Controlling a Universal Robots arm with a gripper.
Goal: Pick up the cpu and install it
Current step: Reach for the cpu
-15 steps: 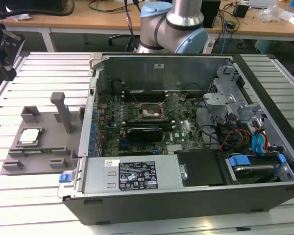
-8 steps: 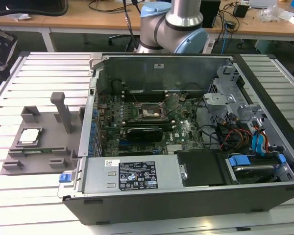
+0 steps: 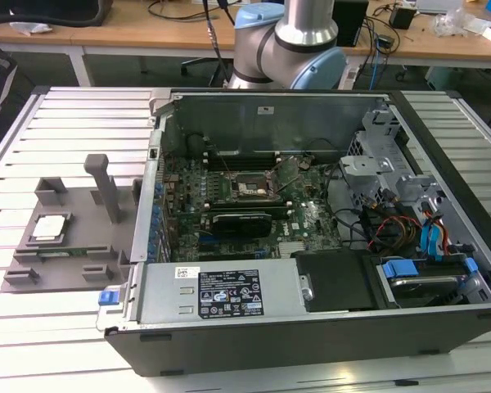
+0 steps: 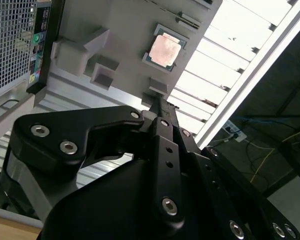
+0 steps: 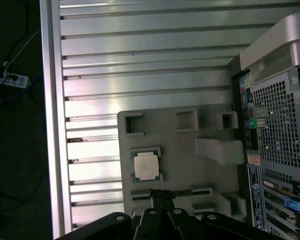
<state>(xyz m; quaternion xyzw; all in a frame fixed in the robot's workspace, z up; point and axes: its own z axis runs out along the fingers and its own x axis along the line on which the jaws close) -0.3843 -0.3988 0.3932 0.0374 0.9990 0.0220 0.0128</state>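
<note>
The cpu [image 3: 49, 228] is a small square chip with a silver top. It lies flat in a pocket of the grey fixture plate [image 3: 82, 209], on the slatted table at the exterior view's left of the open computer case. Both wrist views look down on the cpu [image 5: 146, 166] [image 4: 164, 50] from well above. My gripper [image 5: 162, 194] [image 4: 158, 99] hangs high over the fixture plate [image 5: 180, 145], near the cpu's pocket. Its black fingers are shut together with nothing between them. The black socket frame [image 3: 250, 190] sits on the motherboard inside the case.
The open computer case [image 3: 270, 110] holds a black card [image 3: 241, 221], cables [image 3: 393, 229] and a drive bay with blue tabs [image 3: 401, 268]. A tall grey post [image 3: 106, 188] stands on the fixture plate. The arm's base [image 3: 290, 41] rises behind the case. Desks and cables lie beyond.
</note>
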